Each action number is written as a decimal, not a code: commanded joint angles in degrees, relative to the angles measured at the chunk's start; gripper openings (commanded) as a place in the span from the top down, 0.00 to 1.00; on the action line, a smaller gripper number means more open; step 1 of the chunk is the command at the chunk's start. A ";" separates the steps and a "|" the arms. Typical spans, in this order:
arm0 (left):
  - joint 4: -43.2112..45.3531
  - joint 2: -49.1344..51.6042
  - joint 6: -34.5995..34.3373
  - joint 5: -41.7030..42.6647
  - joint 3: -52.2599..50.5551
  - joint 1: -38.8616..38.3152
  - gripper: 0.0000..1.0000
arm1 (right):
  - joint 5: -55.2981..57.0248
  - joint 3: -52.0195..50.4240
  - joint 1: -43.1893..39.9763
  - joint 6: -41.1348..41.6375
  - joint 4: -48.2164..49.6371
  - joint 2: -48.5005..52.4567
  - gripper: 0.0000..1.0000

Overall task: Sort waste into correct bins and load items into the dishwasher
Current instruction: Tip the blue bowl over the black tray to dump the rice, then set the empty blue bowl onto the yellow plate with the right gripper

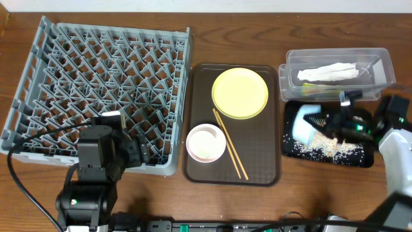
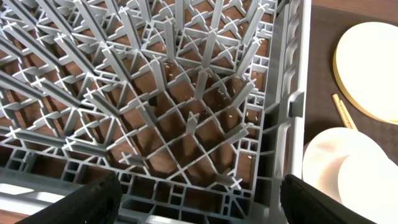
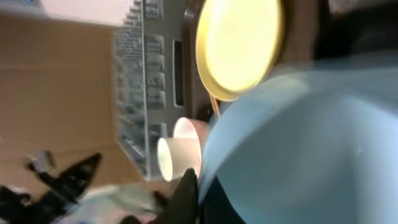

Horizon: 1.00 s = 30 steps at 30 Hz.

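Observation:
My right gripper is shut on the rim of the light blue bowl, holding it tilted on its side over the black tray. Whitish rice scraps lie in that tray. The bowl fills the lower right of the right wrist view, with one finger on its rim. The white napkin lies in the clear tub. The yellow plate, pink-white bowl and chopsticks lie on the brown tray. My left gripper is open and empty over the grey rack's front right corner.
The brown serving tray sits between the rack and the bins. The rack holds nothing. In the left wrist view the pink-white bowl and plate lie just right of the rack wall. My left arm stands at the front edge.

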 commanded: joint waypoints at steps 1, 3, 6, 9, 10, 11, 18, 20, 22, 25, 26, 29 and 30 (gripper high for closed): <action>0.22 0.07 -0.28 -0.11 1.14 0.07 0.15 | 10.40 7.67 5.40 -1.57 -1.62 -5.42 0.99; 0.22 0.07 -0.28 -0.11 1.14 0.07 0.15 | 15.19 10.14 9.42 -1.55 -1.77 -6.38 0.99; 0.20 0.07 -0.28 -0.11 1.14 0.07 0.15 | 21.59 11.08 15.08 -1.55 0.15 -6.32 0.99; 0.20 0.07 -0.28 -0.11 1.14 0.07 0.15 | 29.49 11.08 22.53 -1.60 4.94 -5.55 0.99; 0.20 0.07 -0.28 -0.11 1.14 0.07 0.15 | 31.30 11.08 24.04 -1.60 6.03 -5.31 0.99; 0.22 0.07 -0.28 -0.11 1.14 0.07 0.15 | 34.38 11.06 27.26 -1.60 8.44 -4.57 0.99; 0.22 0.07 -0.28 -0.11 1.14 0.07 0.15 | 45.57 11.04 42.27 -4.63 20.81 4.39 0.99; 0.22 0.07 -0.28 -0.11 1.14 0.07 0.15 | 45.64 11.04 45.20 -6.34 24.30 8.07 0.99; 0.22 0.07 -0.28 -0.11 1.14 0.07 0.15 | 45.64 11.04 48.81 -6.71 29.03 13.62 0.99; 0.20 0.07 -0.28 -0.09 1.14 0.07 0.15 | 45.88 11.04 52.68 -6.67 33.86 21.18 0.99; 0.20 0.07 -0.28 -0.09 1.14 0.07 0.15 | 45.90 11.06 53.51 -6.69 34.91 23.04 0.99; 0.20 0.07 -0.28 -0.09 1.14 0.07 0.15 | 46.07 11.06 54.66 -6.67 35.71 25.57 0.99; 0.17 0.07 -0.28 -0.09 1.14 0.07 0.15 | 46.69 11.06 54.99 -6.47 35.50 25.99 0.99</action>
